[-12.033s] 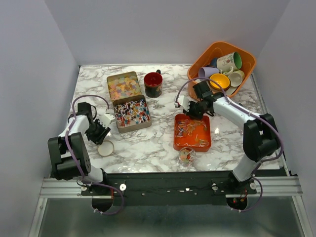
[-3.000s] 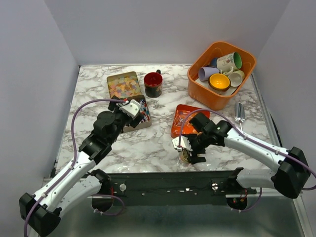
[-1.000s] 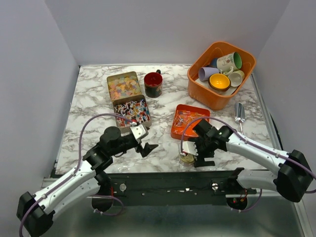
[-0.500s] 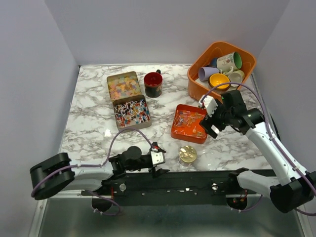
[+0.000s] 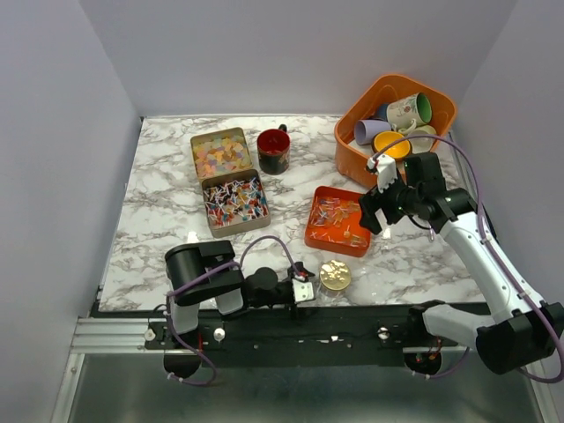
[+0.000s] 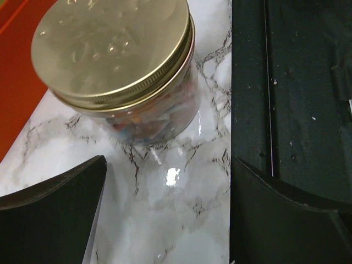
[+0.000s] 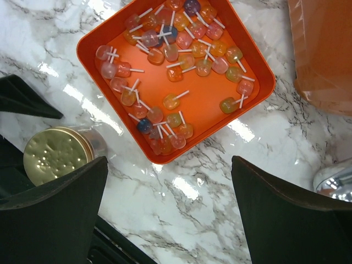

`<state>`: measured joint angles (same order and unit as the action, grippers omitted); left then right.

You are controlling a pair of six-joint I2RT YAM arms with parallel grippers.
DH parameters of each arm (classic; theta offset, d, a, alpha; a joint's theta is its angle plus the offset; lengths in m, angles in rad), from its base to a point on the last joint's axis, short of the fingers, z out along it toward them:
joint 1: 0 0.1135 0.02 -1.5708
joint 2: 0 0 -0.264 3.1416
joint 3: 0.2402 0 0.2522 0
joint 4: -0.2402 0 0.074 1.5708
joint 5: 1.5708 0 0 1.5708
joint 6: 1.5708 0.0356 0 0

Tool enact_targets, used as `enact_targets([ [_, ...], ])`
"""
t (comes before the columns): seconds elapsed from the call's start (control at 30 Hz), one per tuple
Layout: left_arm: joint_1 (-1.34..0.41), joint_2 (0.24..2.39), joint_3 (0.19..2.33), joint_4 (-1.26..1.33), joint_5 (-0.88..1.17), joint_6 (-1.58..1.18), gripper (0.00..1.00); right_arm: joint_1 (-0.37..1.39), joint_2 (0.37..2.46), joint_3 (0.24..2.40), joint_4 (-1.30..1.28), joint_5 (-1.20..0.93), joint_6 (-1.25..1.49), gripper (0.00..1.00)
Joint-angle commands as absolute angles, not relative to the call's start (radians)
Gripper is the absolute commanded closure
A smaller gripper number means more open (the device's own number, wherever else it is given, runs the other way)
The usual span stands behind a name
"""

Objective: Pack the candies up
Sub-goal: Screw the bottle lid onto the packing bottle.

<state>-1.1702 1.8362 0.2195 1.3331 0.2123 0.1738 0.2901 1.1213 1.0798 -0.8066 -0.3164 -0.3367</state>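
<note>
A glass jar with a gold screw lid [image 5: 335, 276] [image 6: 110, 55] stands near the table's front edge, coloured candies [image 6: 148, 118] showing through its wall. My left gripper [image 5: 304, 291] [image 6: 168, 181] lies low just left of the jar, open and empty. An orange tray [image 5: 316, 236] [image 7: 91, 47] holds many small lollipop candies [image 7: 170, 102]. My right gripper [image 5: 374, 211] [image 7: 169, 176] hovers open and empty over the marble by the tray's right side. One tin holds pastel square candies [image 5: 220, 152]; another holds red, blue and white wrapped candies [image 5: 234, 201].
An orange basket [image 5: 352, 154] of mugs sits at the back right, its wall near my right gripper [image 7: 324, 55]. A dark red mug [image 5: 273, 150] stands beside the tins. A shiny metal scoop [image 7: 333, 184] lies right of the tray. The black base rail [image 6: 297, 110] borders the jar.
My right gripper left the jar and rose back to the right, beside the orange tray. My left arm folded down along the front edge, its gripper now next to the jar.
</note>
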Motion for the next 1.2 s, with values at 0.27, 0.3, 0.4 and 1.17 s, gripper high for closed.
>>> enact_targets([
  [0.27, -1.160, 1.962, 0.345, 1.690, 0.040, 0.085, 0.02, 0.267, 1.147, 1.137, -0.902, -0.359, -0.373, 0.01],
  [0.3, -1.160, 1.954, 0.356, 1.689, 0.038, 0.069, 0.03, 0.267, 1.135, 1.129, -0.928, -0.367, -0.389, 0.01],
  [0.4, -1.161, 1.928, 0.387, 1.687, 0.072, 0.009, 0.04, 0.267, 1.112, 1.086, -0.954, -0.370, -0.399, 0.01],
  [1.17, -1.186, 2.102, 0.540, 1.689, 0.106, 0.020, 0.01, 0.267, 1.167, 1.094, -1.129, -0.503, -0.658, 0.04],
])
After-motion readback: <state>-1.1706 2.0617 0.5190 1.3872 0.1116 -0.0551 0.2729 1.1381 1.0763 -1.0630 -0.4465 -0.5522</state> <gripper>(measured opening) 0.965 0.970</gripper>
